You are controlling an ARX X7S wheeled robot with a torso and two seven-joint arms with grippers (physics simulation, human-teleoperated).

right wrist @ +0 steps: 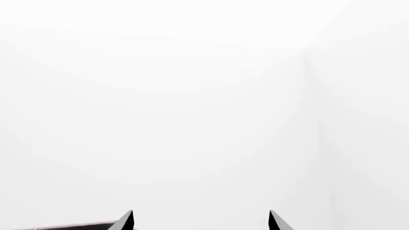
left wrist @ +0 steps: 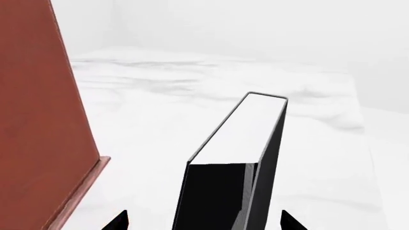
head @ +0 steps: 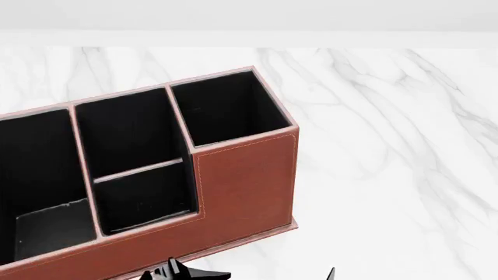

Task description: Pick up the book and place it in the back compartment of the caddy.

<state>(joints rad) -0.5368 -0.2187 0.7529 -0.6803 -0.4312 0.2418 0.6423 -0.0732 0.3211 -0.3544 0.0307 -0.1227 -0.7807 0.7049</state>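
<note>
Left gripper [left wrist: 203,221]: only the two dark fingertips show at the frame edge in the left wrist view, well apart, with the book [left wrist: 246,143] standing between them. Book sits on edge, white page block facing up, black cover toward the camera. Whether the pads actually touch the covers cannot be told; contact zone is out of frame. The jaws flank the book without a visible grip.

Right gripper [right wrist: 200,221]: tips spread wide, nothing between them, facing blank white wall. Idle.

Caddy [head: 249,186] stands on the marble table [head: 389,146]. In the left wrist view its red-brown wall [left wrist: 38,120] is just beside the book, apart from it. Back compartment [head: 128,134] is in the middle section, behind the thin divider; black-lined and nothing visible in it. Book not visible in the head view apart from dark shapes at the bottom edge, too cropped to identify.

Handling judgement:
- Hardback, so stiff; should not flex under a squeeze across the covers.
- Small and thick, probably light to moderate.
- Matte covers look reasonably grippy; page edges less so.
- Best hold: across both covers, near mid-length, so it hangs level.
- Cell is narrow; book likely needs to go in end-first, upright.
</note>
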